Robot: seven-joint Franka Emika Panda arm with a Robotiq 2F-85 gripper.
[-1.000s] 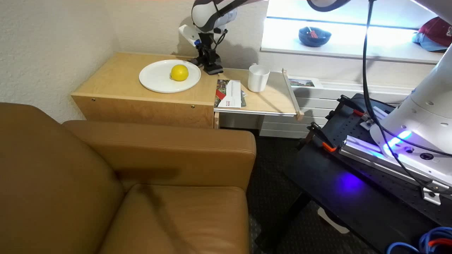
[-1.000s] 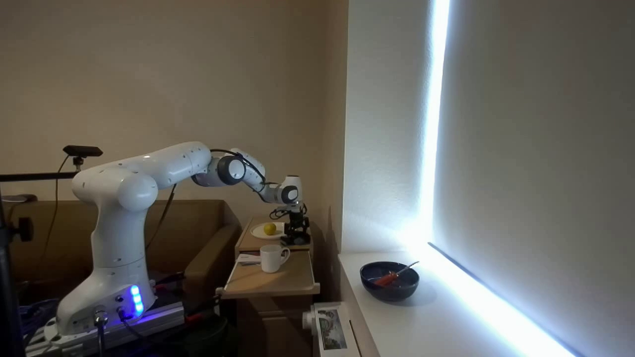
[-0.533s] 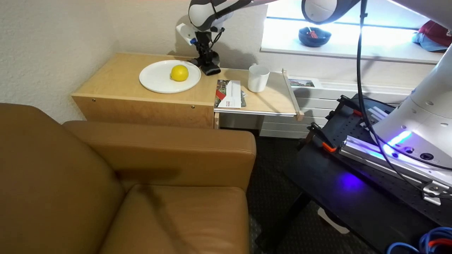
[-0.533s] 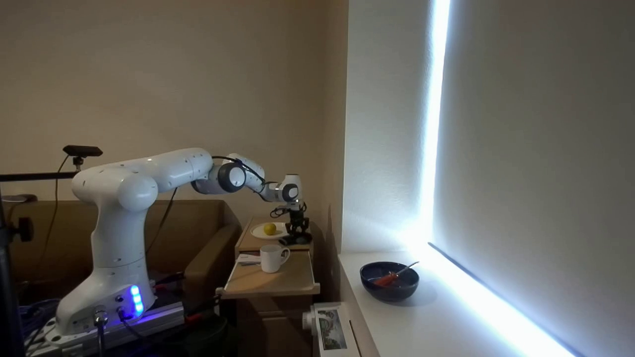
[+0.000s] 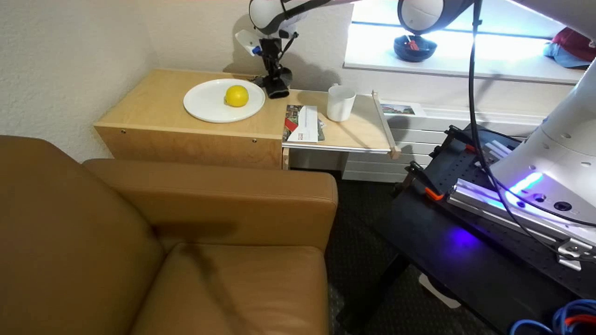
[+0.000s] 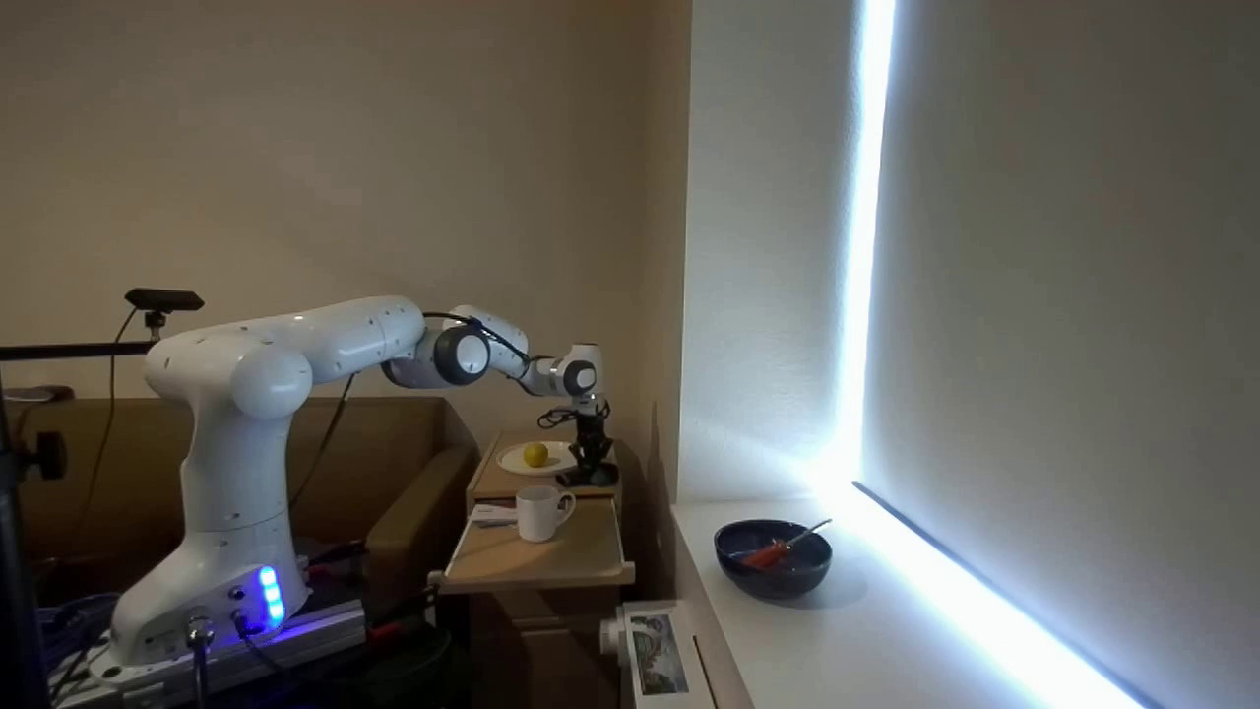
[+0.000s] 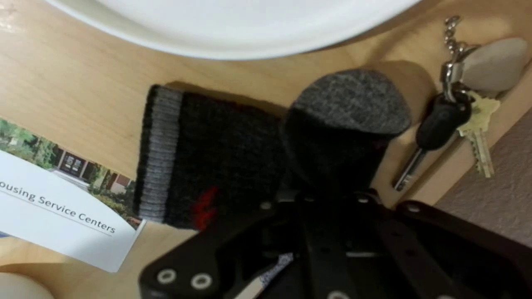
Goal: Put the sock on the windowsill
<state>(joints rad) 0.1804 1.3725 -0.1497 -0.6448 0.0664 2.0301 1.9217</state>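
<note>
The sock (image 7: 232, 153) is dark grey and black with a light grey ribbed cuff, a grey toe and a red mark. It lies on the wooden cabinet top, its toe end folded up. My gripper (image 7: 318, 197) points down over it, jaws together, shut on a bunched middle part of the sock; the pinched cloth is dark and hard to make out. In both exterior views the gripper (image 5: 274, 80) is low at the wall-side edge of the cabinet, with the sock (image 6: 591, 477) under it. The windowsill (image 5: 465, 65) is white and bright, off to the side and higher up.
Close beside the sock are a white plate (image 5: 200, 104) with a yellow lemon (image 5: 237, 96), and keys (image 7: 440, 120). A white mug (image 5: 341, 104) and leaflets (image 5: 305, 125) occupy the pull-out shelf. On the sill sit a dark bowl (image 6: 773, 561) holding a screwdriver and a cap (image 5: 572, 46).
The gripper's fingers have come together on the sock, which looks more bunched beneath them. The arm's elbow has sunk a little, while the gripper has shifted only slightly.
</note>
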